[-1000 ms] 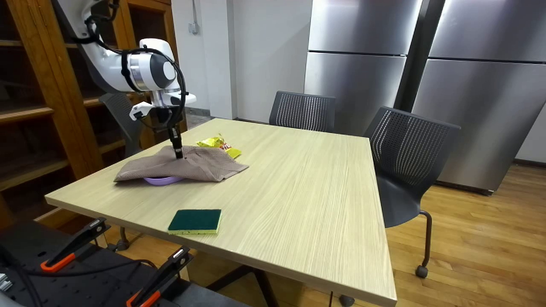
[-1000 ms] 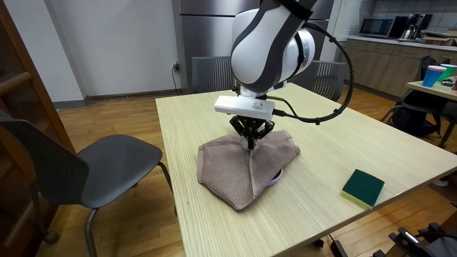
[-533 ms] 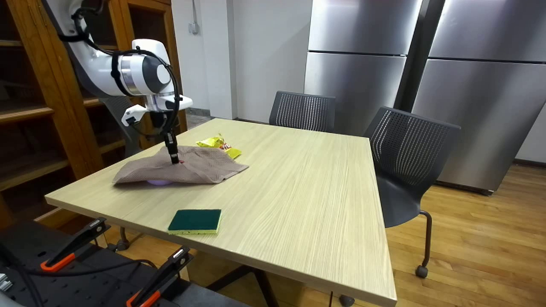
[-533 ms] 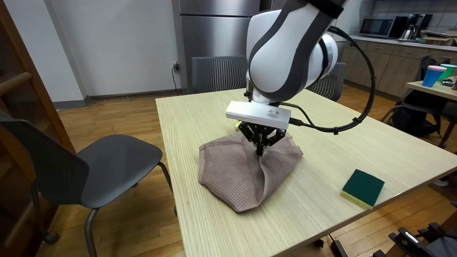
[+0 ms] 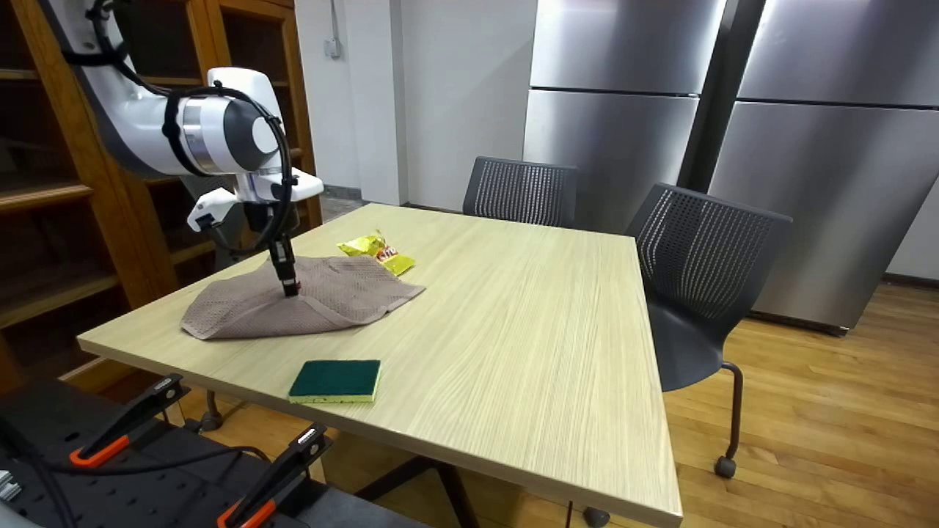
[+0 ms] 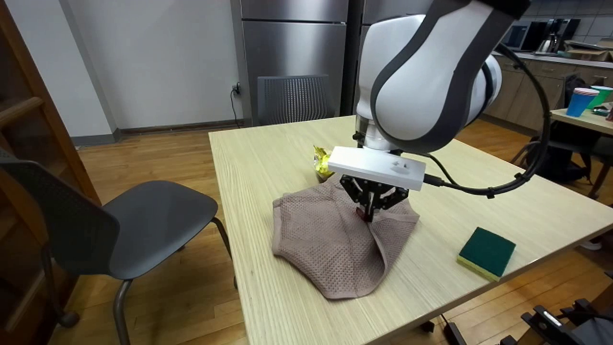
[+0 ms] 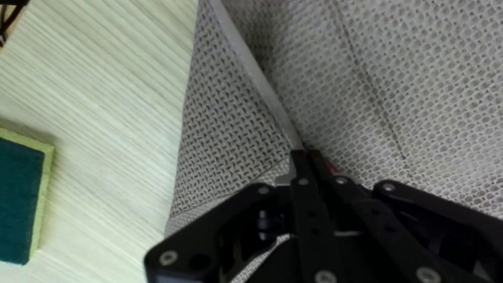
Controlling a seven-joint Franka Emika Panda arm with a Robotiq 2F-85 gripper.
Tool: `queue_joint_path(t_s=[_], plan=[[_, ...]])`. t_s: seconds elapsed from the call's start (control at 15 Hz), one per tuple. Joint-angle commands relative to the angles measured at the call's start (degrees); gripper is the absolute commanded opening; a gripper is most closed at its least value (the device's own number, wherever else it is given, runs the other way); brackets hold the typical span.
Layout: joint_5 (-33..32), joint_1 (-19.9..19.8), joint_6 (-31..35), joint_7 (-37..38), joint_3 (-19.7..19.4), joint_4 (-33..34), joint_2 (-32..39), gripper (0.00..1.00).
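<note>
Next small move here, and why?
I'd probably ease the hand slightly toward the green sponge: it looks shut on the hem of the brown cloth, and that flap appears folded back, so this should open it out.

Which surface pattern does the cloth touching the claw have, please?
The cloth has a honeycomb-like texture of small cells, clearest in the wrist view.
</note>
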Motion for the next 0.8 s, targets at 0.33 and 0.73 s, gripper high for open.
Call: queue_joint_path(t_s=[0.33,0.73], plan=[[-0.2,0.3,3.8,0.5,-0.9,-8.2,-5.5,0.01],[0.1,0.0,4.3,0.5,-1.3,-10.2,-5.9,0.01]])
